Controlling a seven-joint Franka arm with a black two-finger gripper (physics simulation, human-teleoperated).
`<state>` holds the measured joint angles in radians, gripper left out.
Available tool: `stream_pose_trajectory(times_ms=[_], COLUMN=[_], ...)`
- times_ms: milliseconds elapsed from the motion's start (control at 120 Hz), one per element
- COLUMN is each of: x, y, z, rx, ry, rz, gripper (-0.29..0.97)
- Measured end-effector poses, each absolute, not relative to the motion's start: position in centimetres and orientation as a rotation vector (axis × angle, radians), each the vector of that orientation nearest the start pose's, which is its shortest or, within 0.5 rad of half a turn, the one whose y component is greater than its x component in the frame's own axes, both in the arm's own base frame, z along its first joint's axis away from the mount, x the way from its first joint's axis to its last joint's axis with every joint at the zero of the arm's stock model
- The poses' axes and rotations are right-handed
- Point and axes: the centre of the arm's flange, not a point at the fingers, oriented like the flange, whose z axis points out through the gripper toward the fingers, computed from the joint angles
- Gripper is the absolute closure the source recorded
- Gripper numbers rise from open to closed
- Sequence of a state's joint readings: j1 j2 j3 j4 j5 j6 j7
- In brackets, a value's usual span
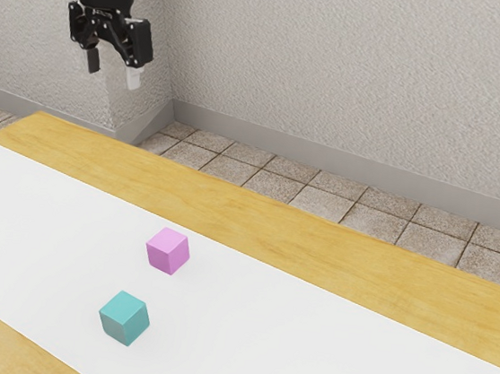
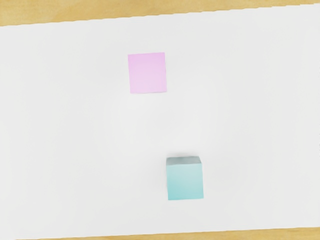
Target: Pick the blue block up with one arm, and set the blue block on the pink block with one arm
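Evidently nothing is held yet: the jaws hang apart, empty, high above the pink block (image 1: 168, 251). The blue block (image 1: 123, 317) rests on the worktop (image 1: 316, 240) near it, not touching, leaving grasping room.

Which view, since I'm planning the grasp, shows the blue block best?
The wrist view: it looks almost straight down on the blue block, its square outline clear. The exterior view shows it slantwise, three faces, nearer the camera than the pink block.
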<state>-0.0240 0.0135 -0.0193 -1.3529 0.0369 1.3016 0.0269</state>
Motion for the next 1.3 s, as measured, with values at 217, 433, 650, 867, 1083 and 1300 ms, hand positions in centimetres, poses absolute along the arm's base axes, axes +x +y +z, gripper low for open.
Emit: stream_pose_trajectory(times_ms=[217,433,650,867,1083,1300], x=[55.7,55.2,55.4,53.9,52.9,53.0], y=[1.3,8.9,7.7,5.9,3.7,2.1], z=[61.3,51.0,39.9,35.1,32.1,29.5], rx=[-3.118,-3.121,-3.119,-3.152,-3.172,-3.187], ry=[0.019,-0.251,-0.213,-0.197,-0.156,-0.127], rz=[0.103,0.204,0.176,0.047,0.003,0.023], gripper=[0.03,0.02,0.02,0.03,0.03,0.04])
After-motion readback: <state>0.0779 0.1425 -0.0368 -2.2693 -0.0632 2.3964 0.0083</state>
